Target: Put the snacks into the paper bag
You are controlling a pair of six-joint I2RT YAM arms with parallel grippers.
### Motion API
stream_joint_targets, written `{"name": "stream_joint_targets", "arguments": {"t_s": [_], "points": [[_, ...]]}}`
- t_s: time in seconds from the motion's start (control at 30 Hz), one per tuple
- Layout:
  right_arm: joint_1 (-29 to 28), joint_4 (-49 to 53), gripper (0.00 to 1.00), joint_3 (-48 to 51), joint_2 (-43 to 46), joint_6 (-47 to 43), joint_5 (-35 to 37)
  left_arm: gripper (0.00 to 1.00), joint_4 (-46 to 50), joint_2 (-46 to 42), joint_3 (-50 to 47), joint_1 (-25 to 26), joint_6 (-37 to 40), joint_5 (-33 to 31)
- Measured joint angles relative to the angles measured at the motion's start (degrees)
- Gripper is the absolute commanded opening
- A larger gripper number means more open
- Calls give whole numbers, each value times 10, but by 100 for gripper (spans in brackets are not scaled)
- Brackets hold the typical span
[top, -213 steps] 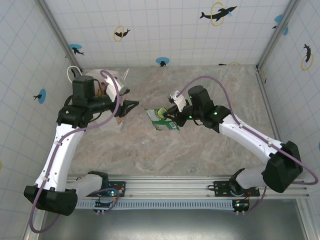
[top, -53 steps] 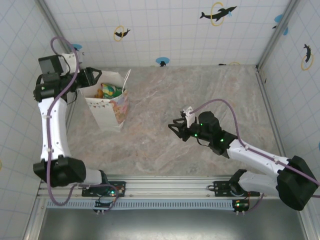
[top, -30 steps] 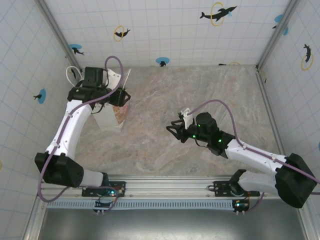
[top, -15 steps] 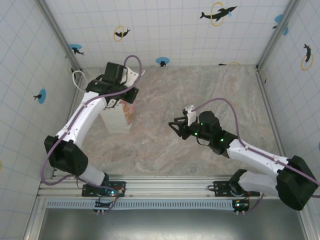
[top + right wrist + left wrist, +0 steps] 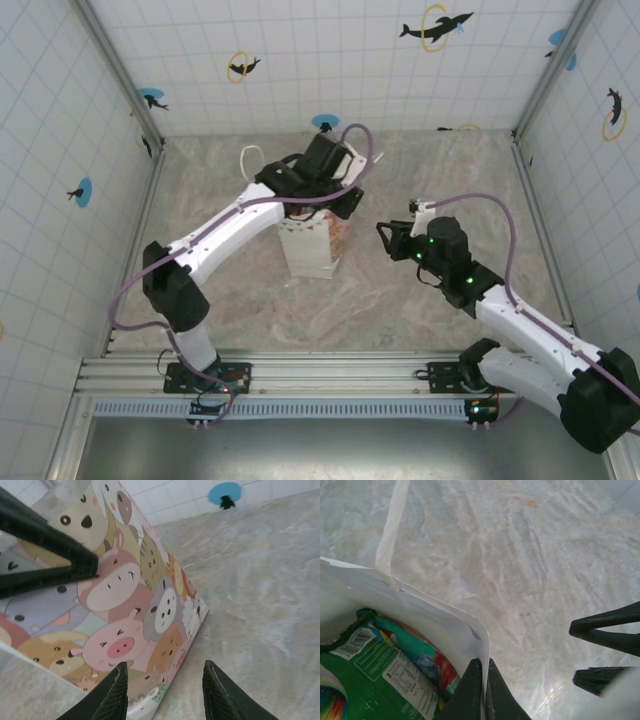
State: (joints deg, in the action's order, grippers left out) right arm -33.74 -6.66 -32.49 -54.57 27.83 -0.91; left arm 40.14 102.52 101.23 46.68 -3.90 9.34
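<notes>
- The paper bag (image 5: pixel 310 250) is a tall, upright box of stiff white paper standing near the middle of the table (image 5: pixel 460 170), whose top is a smooth, beige, marble-patterned surface.
- In the right wrist view, the bag's facing side is printed with crowded cartoon animal faces in pink, tan and grey.
- A white handle (image 5: pixel 390 530) rises from the bag's rim as a flat, narrow strip.
- The snacks (image 5: pixel 375 670) lie inside the bag. They are glossy, crinkled packets: a green one with a barcode label, and a teal one beside it.
- The left arm stretches from its base at 7 o'clock up and across to the bag's mouth.
- The left gripper (image 5: pixel 482 669) is at the 1 o'clock corner of the rim, with its black jaws pinched together on the thin paper wall.
- The right arm bends in from 5 o'clock.
- The right gripper (image 5: pixel 165 666) sits at 3 o'clock of the bag, pointing at its side. Its jaws are moderately apart with nothing between them.
</notes>
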Motion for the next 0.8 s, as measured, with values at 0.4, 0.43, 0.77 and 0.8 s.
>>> {"name": "stream_joint_targets", "arguments": {"t_s": [0.4, 0.43, 0.77, 0.8], "points": [[50, 23, 50, 7, -7, 47, 4, 66, -24, -20, 82, -5, -66, -39], [50, 28, 50, 7, -18, 48, 2, 67, -24, -35, 80, -21, -68, -39], [123, 66, 55, -68, -84, -16, -12, 85, -66, -240, -77, -281, -83, -45], [137, 66, 55, -72, -85, -25, -17, 89, -76, -254, -95, -308, -83, -46]]}}
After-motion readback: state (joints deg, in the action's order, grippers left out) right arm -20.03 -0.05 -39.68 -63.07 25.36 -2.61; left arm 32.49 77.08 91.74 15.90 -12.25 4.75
